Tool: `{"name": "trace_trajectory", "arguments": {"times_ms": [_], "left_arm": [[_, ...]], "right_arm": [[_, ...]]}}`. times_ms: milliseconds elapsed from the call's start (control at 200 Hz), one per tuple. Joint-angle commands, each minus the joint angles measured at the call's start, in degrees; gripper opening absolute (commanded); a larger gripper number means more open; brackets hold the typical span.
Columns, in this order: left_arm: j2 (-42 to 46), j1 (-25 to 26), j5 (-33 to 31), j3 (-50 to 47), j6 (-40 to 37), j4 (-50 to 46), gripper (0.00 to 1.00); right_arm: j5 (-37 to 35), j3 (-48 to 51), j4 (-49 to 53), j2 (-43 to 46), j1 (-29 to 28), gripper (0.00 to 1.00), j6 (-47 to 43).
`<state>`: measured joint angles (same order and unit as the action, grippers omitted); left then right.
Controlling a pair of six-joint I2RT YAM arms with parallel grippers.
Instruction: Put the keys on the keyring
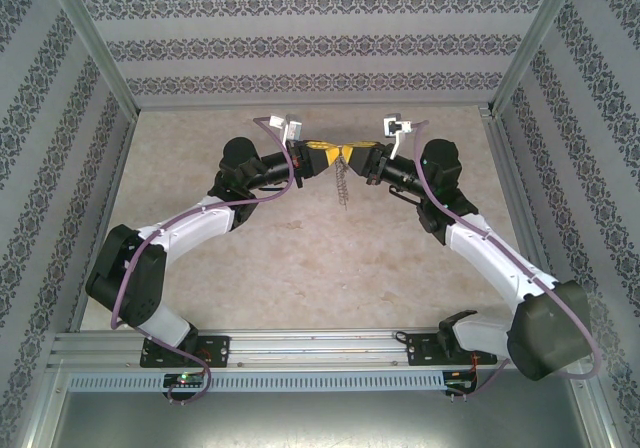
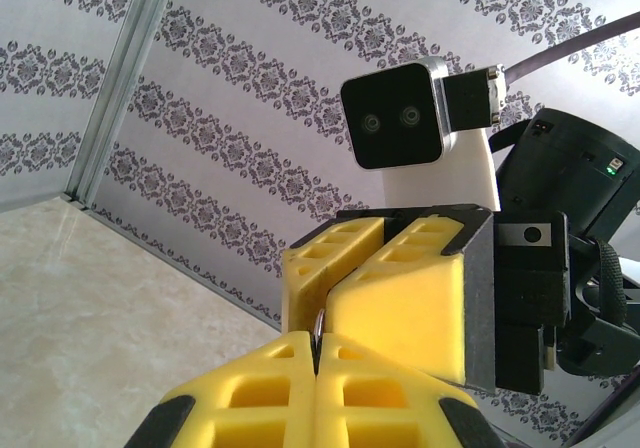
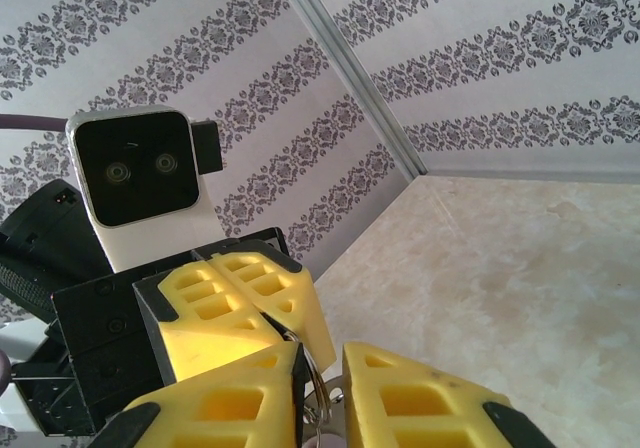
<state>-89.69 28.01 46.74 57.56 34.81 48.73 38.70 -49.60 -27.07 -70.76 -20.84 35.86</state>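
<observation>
Patterned wallpaper [image 1: 300, 43] closes in a pale, stone-look desk [image 1: 300, 268]. Above its far middle both arms meet tip to tip. The left fingers [image 2: 270, 393] are pressed together, pinching the keyring [image 3: 314, 373], whose thin wire pokes out of their seam. The right fingers [image 3: 420, 403] stand narrowly apart with that wire between them; whether they clamp it I cannot tell. Its chain [image 1: 343, 186] dangles below.

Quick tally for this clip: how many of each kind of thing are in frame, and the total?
Robot arms: 2 (left arm, right arm)
Grippers: 2 (left gripper, right gripper)
Wrist cameras: 2 (left wrist camera, right wrist camera)
Keyring: 1, its chain hanging below
Total: 7
</observation>
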Motion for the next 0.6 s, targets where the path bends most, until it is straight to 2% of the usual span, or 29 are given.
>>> {"name": "trace_trajectory", "arguments": {"times_ms": [0,110,185,310,550,595], "left_arm": [[-0.50,-0.55,1.42,2.12,0.43,3.93,0.00],[-0.80,-0.51,1.62,2.25,0.60,4.07,0.00],[-0.84,-0.57,1.67,2.31,0.59,4.09,0.00],[-1.10,-0.50,1.59,2.53,0.68,4.09,0.00],[-1.09,-0.82,0.77,3.18,-1.33,0.66,0.00],[-0.69,-1.30,0.45,3.18,-1.95,-0.63,0.06]], "right_arm": [[1.46,-0.99,-2.27,-0.76,-0.71,0.19,-0.27],[1.53,-0.99,-2.15,-0.95,-0.74,0.21,-0.40],[1.48,-1.02,-2.20,-1.01,-0.70,0.16,-0.44],[2.04,-1.19,-2.19,-1.22,-0.70,0.00,-0.66],[1.87,-1.48,-0.55,-1.23,0.17,0.00,-2.21],[1.91,-1.75,0.29,-1.16,0.67,0.00,-2.87]]}}
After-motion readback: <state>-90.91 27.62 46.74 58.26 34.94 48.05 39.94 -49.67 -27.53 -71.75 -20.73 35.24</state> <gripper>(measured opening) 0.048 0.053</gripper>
